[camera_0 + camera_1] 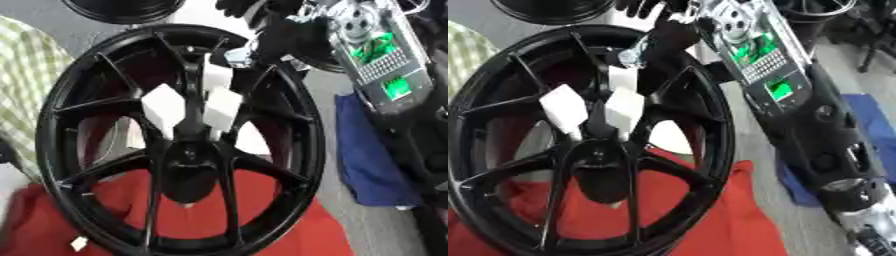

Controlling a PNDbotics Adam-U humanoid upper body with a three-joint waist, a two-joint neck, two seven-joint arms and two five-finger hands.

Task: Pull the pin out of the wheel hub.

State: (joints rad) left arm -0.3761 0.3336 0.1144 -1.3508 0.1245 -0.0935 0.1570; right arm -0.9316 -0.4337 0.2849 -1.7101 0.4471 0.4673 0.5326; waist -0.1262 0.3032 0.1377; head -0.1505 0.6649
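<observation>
White pin (633,56) on wheel hub (188,160) rim, at right-hand fingers (671,32).

We see a grey surface (385,230) carrying everything here. On it lies a red cloth (210,220), spread under the near part of the black wheel (179,145), which rests on it. To the right a blue cloth (372,170) lies on the grey surface, apart from the red one. At the left edge sits a green-and-white checked cloth (26,75), partly behind the wheel's rim. A second black rim (122,11) shows at the far edge.
</observation>
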